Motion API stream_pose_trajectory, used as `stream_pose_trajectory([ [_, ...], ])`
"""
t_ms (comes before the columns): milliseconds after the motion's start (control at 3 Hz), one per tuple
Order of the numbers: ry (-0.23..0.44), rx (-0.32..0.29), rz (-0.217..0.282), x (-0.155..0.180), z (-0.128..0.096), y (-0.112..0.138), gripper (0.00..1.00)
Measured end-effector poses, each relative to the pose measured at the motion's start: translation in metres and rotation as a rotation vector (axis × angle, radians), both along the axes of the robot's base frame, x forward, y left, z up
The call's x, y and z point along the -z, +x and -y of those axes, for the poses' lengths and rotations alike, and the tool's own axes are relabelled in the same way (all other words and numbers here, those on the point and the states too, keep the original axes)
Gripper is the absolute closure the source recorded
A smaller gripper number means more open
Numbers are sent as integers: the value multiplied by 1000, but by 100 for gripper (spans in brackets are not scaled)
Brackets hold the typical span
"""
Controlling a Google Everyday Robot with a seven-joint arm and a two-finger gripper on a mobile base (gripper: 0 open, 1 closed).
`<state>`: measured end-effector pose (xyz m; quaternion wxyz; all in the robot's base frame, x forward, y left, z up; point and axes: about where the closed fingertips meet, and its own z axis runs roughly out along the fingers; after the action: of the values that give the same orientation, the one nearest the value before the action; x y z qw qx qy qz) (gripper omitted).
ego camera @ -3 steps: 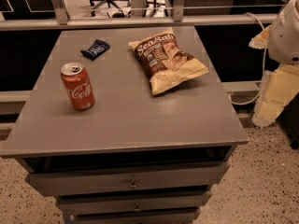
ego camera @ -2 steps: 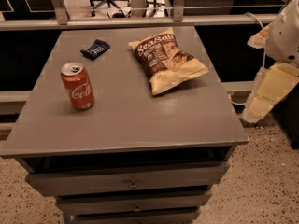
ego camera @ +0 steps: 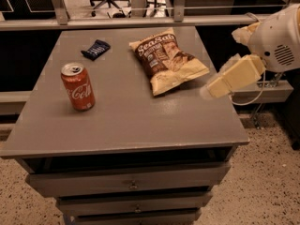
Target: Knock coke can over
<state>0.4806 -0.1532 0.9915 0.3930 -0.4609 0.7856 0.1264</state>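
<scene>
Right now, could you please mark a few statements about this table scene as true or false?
1. The coke can stands upright on the table. True.
2. The gripper touches the can. False: it is by the table's right edge, well apart from the can.
3. The chip bag lies to the right of the can in the view. True.
4. The dark blue packet lies on the chip bag. False: it lies apart, behind the can.

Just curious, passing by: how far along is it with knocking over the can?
Nothing done yet: the can stands upright on the table's left. The pincer hovers at the right edge, beside the chip bag. Reaching across and tipping the can remains.
</scene>
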Motion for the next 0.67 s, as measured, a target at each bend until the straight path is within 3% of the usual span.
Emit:
stream_pose_trajectory([
  [333,152,-29,129,-7,-50,19,0],
  [667,189,-54,198,-6,-78,27,0],
])
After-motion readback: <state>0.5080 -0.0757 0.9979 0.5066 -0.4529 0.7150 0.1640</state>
